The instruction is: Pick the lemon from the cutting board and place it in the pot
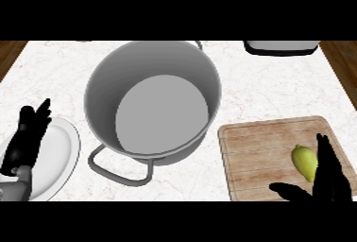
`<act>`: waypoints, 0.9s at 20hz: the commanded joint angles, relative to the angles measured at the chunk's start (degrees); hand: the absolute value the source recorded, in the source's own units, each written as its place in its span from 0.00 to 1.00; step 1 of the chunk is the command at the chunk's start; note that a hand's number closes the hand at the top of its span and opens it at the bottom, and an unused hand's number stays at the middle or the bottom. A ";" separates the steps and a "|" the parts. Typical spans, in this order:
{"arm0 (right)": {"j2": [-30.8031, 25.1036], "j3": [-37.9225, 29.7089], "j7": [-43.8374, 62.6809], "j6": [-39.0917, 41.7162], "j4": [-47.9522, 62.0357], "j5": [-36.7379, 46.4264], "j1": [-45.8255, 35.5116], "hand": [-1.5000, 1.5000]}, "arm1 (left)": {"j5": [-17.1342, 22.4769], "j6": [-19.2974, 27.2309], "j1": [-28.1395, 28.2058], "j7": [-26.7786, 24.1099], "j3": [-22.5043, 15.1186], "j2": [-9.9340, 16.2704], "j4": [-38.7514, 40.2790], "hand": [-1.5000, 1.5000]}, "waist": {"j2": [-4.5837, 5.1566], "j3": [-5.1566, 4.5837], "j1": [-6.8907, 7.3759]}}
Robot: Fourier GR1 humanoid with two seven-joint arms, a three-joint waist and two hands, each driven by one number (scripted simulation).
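Observation:
A yellow lemon [304,161] lies on the right part of the wooden cutting board [258,156] at the lower right. My right hand [330,182] is over the board's near right corner, fingers straight and pointing up along the lemon's right side, thumb spread out to the left below it. The hand is open and holds nothing. A large grey pot [153,101] with a wire handle [115,172] stands in the middle, left of the board, with nothing inside it. My left hand [26,137] rests open at the far left, fingers up.
A white plate [59,153] lies under and beside my left hand, just left of the pot's handle. A dark-rimmed appliance [282,47] sits at the counter's far right edge. The marble counter [279,94] ends in wood floor on both sides.

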 commanded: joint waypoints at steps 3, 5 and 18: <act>-0.19 -2.87 -3.86 -1.82 8.06 -1.91 -4.49 0.00 | -3.62 0.70 -0.86 -1.04 0.40 -3.85 2.03 0.50 | 0.21 0.26 0.04; 0.04 -1.57 1.34 2.67 -0.16 -0.63 -2.26 0.00 | -3.91 -0.49 1.05 0.30 1.69 -2.82 -1.21 0.50 | 0.16 0.25 0.03; -1.31 -5.13 -8.43 -9.22 12.52 4.06 -7.72 1.00 | -5.07 -1.73 0.06 -0.39 2.12 -5.06 -0.41 0.50 | 0.20 0.26 0.19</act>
